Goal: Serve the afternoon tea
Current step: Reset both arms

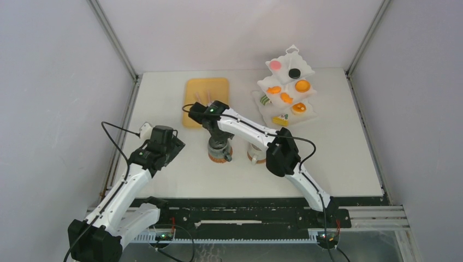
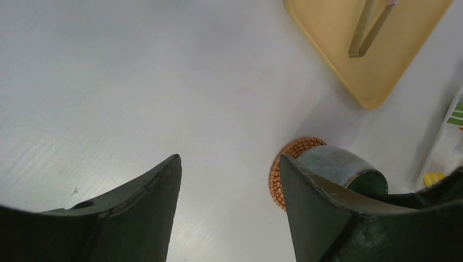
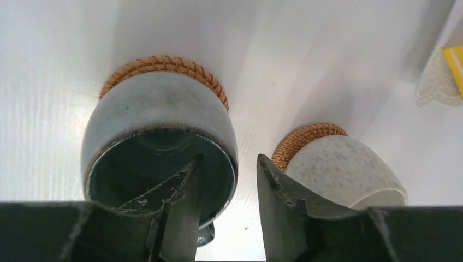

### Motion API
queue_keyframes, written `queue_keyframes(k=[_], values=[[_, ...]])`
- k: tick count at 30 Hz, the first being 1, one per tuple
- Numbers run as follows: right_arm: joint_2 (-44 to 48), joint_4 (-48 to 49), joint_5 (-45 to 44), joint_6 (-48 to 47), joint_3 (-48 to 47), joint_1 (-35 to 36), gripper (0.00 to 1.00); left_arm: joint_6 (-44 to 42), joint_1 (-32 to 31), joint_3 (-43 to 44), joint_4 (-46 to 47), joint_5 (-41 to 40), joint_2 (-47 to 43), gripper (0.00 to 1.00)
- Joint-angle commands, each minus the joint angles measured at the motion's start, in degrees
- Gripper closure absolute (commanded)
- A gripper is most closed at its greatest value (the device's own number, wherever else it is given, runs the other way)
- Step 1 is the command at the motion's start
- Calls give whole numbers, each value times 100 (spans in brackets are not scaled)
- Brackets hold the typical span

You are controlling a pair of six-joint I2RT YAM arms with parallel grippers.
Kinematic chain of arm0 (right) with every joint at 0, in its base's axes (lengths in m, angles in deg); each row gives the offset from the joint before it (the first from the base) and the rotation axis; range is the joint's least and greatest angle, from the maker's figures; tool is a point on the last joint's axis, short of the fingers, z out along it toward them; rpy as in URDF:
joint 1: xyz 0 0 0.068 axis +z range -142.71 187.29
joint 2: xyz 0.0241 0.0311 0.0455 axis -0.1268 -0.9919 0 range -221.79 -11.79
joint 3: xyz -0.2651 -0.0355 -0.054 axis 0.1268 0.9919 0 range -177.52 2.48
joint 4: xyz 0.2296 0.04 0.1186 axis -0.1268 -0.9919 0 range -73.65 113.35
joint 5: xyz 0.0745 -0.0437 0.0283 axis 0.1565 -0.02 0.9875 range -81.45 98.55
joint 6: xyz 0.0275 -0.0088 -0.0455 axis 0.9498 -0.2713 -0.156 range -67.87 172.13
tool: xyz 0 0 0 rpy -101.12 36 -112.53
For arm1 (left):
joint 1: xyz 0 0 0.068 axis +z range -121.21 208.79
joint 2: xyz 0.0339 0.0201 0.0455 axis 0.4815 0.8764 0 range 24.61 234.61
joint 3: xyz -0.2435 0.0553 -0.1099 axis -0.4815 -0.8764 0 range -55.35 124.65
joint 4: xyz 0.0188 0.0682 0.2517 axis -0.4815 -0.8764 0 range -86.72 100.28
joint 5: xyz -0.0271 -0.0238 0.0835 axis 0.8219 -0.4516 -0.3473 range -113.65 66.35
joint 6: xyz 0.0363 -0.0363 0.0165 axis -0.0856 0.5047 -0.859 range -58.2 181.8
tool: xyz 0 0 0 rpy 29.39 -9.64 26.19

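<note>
Top view: reaching left across the table with right arm, right gripper (image 1: 218,140) down at blue mug (image 1: 219,150); keeping left arm bent, left gripper (image 1: 173,146) well to its left. Counting two mugs, two coasters (image 1: 217,159), one under each.
Left wrist: parted, gripping nothing.
Right wrist: parted, straddling blue mug's rim, not clamped; white mug (image 3: 349,164) just beside.

Left mug (image 3: 158,109) on coaster (image 3: 164,64), right mug (image 3: 344,164) beside it (likewise on one); board (image 1: 218,90) behind.
</note>
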Motion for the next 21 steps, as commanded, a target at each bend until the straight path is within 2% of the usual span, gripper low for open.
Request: queue_keyframes(k=[1,4,7,12,14,17,21], values=[[916,292,-65,-122,-327,72,51,-83,52,177,-45,-269,-17,29],[1419,545,-142,-318,-320,141,50,-72,56,512,-262,-587,16,29],[2022,811,-289,-545,-240,172,43,-63,51,953,-420,-977,36,29],[3309,1237,-720,-756,723,39,35,-58,53,1535,-425,-1622,79,29],[3861,1310,-762,-541,1297,-184,34,-108,51,1639,-330,-1948,52,30],[4828,1733,-760,-330,2647,-681,33,-401,56,1676,33,-2441,-18,30],[6180,2354,-456,-9,4405,-1731,33,-1042,61,1580,691,-2848,23,30]])
